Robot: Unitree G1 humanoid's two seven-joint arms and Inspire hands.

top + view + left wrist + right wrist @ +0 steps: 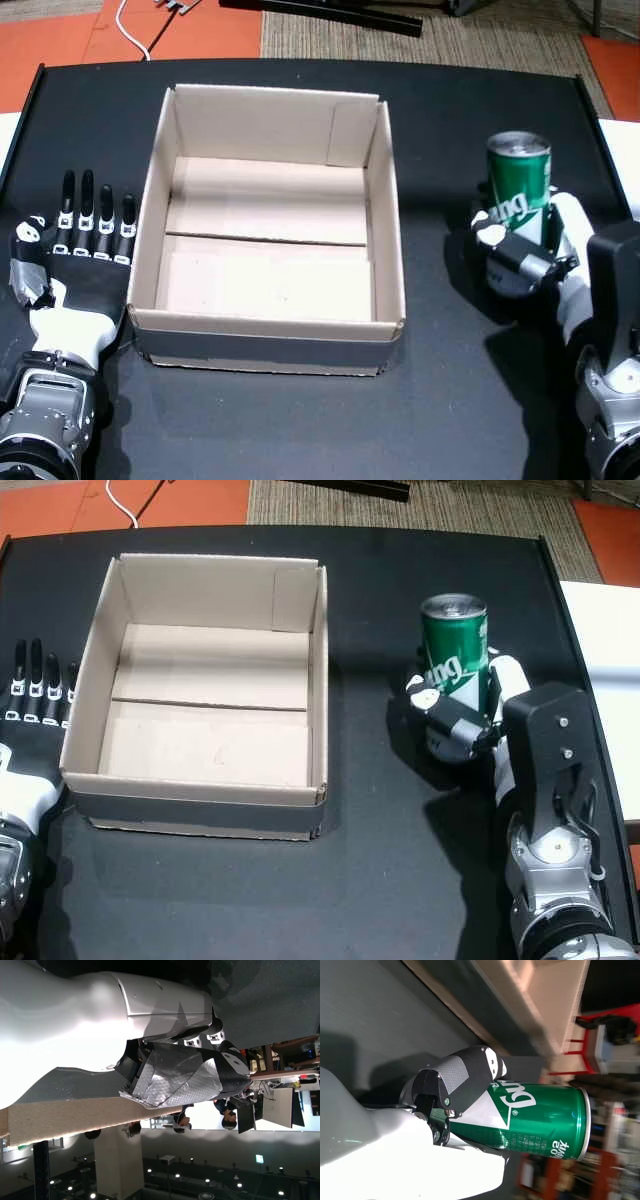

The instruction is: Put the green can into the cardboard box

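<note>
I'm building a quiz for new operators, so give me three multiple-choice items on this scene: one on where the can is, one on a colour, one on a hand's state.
1. Where is the green can?
A. inside the cardboard box
B. on the black table, on the right-arm side of the box
C. on the orange floor

2. What colour is the table?
A. black
B. white
C. green

3. What is the left hand doing?
A. holding the can
B. gripping the box wall
C. lying open beside the box

Answers:
1 B, both head views show the can upright outside the cardboard box, held by the right hand.
2 A, the surface is black.
3 C, its fingers are spread flat and hold nothing.
</note>
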